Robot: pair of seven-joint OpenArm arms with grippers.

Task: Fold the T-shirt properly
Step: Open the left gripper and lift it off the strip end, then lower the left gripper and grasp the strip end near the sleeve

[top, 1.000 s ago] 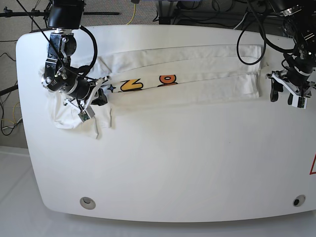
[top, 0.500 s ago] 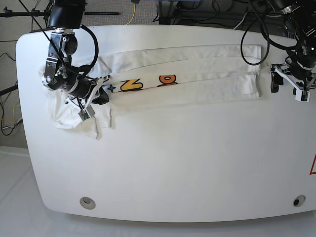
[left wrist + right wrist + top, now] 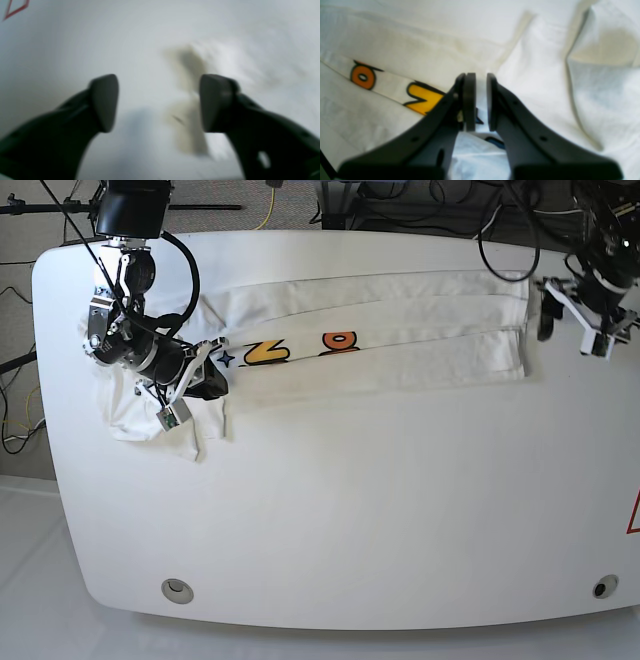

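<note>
Both claws shifted: left claw [image 3: 570, 320] higher, clear of T-shirt [image 3: 400, 330].

You have much free room on the near half of the tabletop [image 3: 350, 510]; no object lies there. The folded T-shirt [image 3: 400, 320] crosses the far part as one long band. The right gripper [image 3: 205, 375] stands over its bunched end, and the left gripper [image 3: 568, 315] hangs beside the other end.
</note>
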